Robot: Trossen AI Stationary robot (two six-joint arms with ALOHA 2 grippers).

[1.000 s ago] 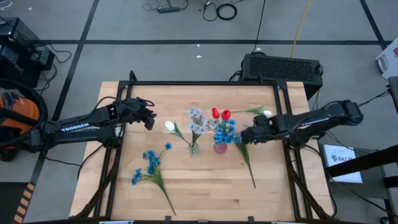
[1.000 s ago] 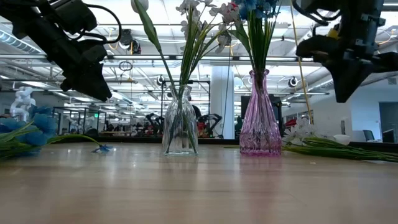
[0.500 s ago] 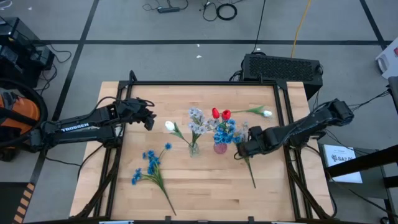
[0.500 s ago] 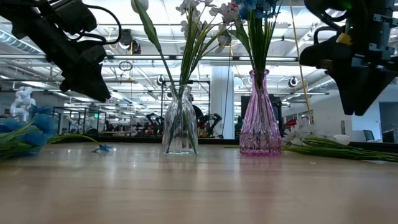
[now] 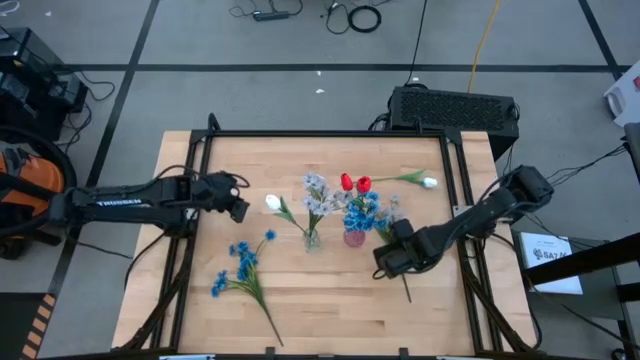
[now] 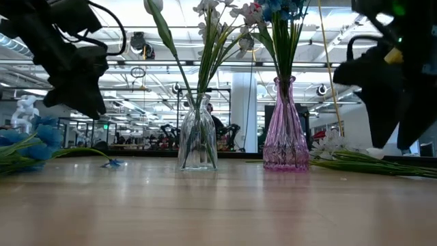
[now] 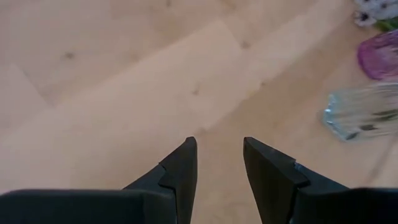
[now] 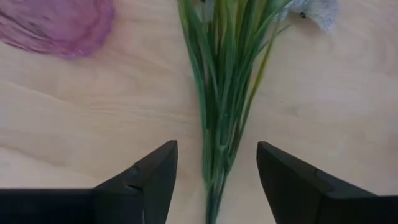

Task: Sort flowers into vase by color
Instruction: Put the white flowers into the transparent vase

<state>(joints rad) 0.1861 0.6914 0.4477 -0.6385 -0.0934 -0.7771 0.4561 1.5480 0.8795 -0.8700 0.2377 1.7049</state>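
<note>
A clear vase [image 5: 312,238] holds pale lavender-white sprays and a white tulip [image 5: 273,202]. A pink vase [image 5: 353,237] holds blue clusters and red tulips [image 5: 354,183]. A pale spray lies flat on the table, its green stems [image 8: 219,118] running toward the near edge [image 5: 402,278]. My right gripper [image 5: 385,262] is open above it, and its fingers stand on either side of the stems [image 8: 214,174] without touching them. A blue spray [image 5: 240,268] lies near left. A white tulip [image 5: 427,182] lies far right. My left gripper [image 5: 237,207] is open and empty, left of the clear vase [image 7: 364,112].
The two vases stand close together at the table's middle, and the pink vase [image 8: 59,25] is just beside my right gripper. A black frame rail [image 5: 455,190] runs along the table's edges. There is bare wood near the front edge [image 5: 330,310].
My right gripper has gone toward the table's near edge and a little left, past the pink vase, to stand over the lying spray's stems. My left gripper has shifted slightly toward the near edge. No flower has moved.
</note>
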